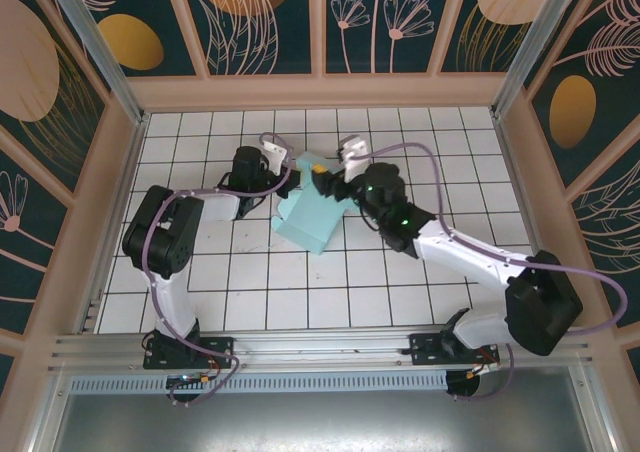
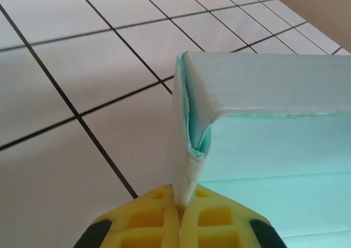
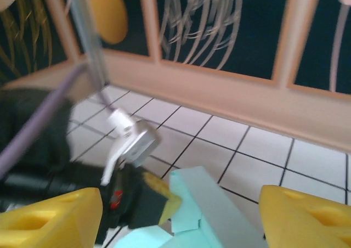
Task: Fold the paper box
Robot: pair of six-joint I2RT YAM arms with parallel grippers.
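Paper box (image 1: 313, 215): pale mint card, partly folded. It lies on the white tiled table (image 1: 300, 302) just above the centre of the overhead frame, between the two grippers. In the left wrist view the box (image 2: 269, 149) fills the right half of the frame, and a doubled corner fold stands upright at centre.

Left gripper (image 1: 303, 168): at the upper-left end of the box in the overhead frame. In its own wrist view, the gripper (image 2: 179, 218) has its yellow fingers (image 2: 148, 218) pressed together at bottom centre. They are clamped on the lower edge of the upright corner fold.

Right gripper (image 1: 338, 172): at the upper-right end of the box in the overhead frame. In its own wrist view, the gripper (image 3: 178, 220) has its yellow fingers (image 3: 49, 218) spread wide, one at lower left and one at lower right. A raised edge of the box (image 3: 200, 201) sits in the gap at bottom centre. Nothing is clamped. Whether either finger touches the card cannot be told.
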